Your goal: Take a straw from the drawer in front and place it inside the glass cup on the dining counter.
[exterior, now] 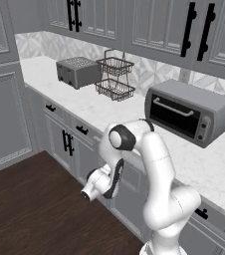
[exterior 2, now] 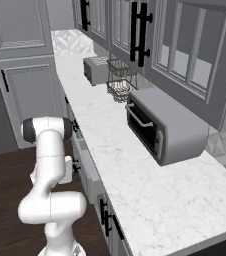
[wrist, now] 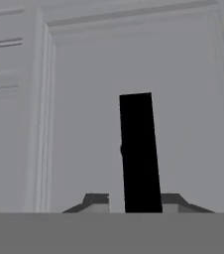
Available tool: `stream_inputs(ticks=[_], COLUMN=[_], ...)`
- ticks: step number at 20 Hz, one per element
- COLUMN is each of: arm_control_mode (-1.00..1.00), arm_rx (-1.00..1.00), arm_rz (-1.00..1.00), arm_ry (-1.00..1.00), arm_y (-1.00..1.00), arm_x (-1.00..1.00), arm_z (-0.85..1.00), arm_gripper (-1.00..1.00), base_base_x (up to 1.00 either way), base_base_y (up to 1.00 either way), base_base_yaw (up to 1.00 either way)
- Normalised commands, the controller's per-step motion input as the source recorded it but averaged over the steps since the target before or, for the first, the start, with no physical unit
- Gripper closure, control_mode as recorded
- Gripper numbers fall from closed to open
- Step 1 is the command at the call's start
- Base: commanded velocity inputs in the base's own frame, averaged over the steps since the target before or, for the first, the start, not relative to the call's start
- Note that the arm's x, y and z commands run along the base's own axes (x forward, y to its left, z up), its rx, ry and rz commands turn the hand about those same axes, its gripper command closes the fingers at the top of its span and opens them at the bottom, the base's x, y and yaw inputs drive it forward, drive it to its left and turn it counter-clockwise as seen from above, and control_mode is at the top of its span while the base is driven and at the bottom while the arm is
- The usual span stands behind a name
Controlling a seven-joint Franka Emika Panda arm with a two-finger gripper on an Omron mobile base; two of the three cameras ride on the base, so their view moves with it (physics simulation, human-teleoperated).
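The arm (exterior: pixel 154 169) is folding down from its raised elbow, wrist reaching low toward the grey cabinet fronts under the worktop's (exterior 2: pixel 135 170) front edge. The gripper (wrist: pixel 135 203) is pressing close against the drawer (wrist: pixel 134 59) front, its fingertips (wrist: pixel 96 201) clamping on either side of the black bar handle (wrist: pixel 140 149).

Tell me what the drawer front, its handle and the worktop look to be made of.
Drawer: painted wood or board by the look, matt grey, with moulded panel ridges. Handle: likely metal, flat black with no shine, a straight bar standing between the pincer tips. Worktop: marble or a marble-look slab, white with faint grey veins. Being rendered, all of this stays uncertain.
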Motion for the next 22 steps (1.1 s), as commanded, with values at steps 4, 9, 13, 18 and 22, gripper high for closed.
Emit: stream_inputs(ticks=[4,9,13,18,22], arm_control_mode=[-1.0,-1.0,-1.0,-1.0,-1.0], arm_rx=[0.02,0.0,0.0,0.0,0.0], arm_rz=[0.05,0.02,0.01,0.02,0.04], arm_ry=[0.21,0.21,0.17,0.08,0.0], arm_y=[1.0,1.0,1.0,1.0,1.0], arm_x=[-0.21,-0.29,-0.35,-0.49,-0.6], arm_z=[0.0,0.0,0.0,-0.05,-0.04], arm_gripper=[1.0,1.0,1.0,1.0,-1.0], base_base_x=[0.0,0.0,0.0,0.0,0.0], base_base_y=[0.0,0.0,0.0,0.0,0.0], base_base_yaw=[0.0,0.0,0.0,0.0,0.0])
